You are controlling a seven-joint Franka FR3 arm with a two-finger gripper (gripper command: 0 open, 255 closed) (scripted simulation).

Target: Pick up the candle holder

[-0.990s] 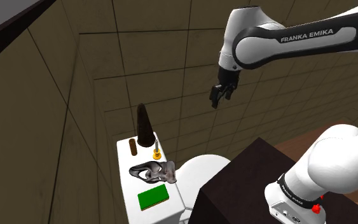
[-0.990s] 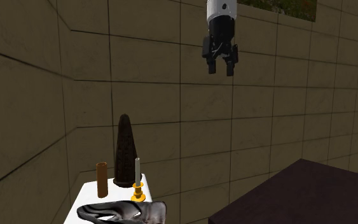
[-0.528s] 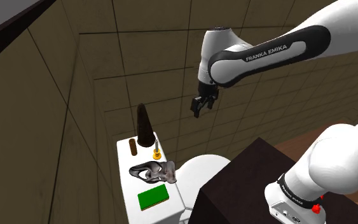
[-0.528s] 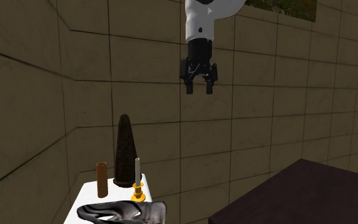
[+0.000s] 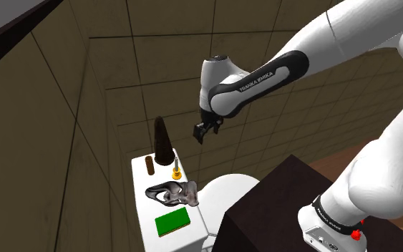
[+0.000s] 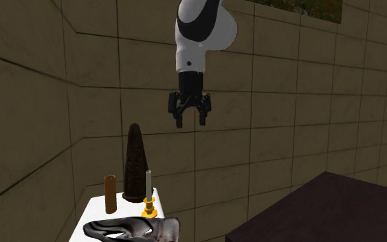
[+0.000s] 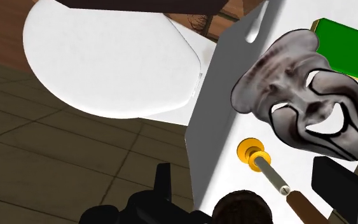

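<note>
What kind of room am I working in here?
Most likely a bathroom: a white toilet with its lid down, its flat tank top, where the candle holder stands, and dull tiled walls all around.

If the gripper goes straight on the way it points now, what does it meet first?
Likely the dark cone: in the wrist view its tip lies between the open gripper's fingers, nothing before it. The candle holder stands close; depth is unclear.
</note>
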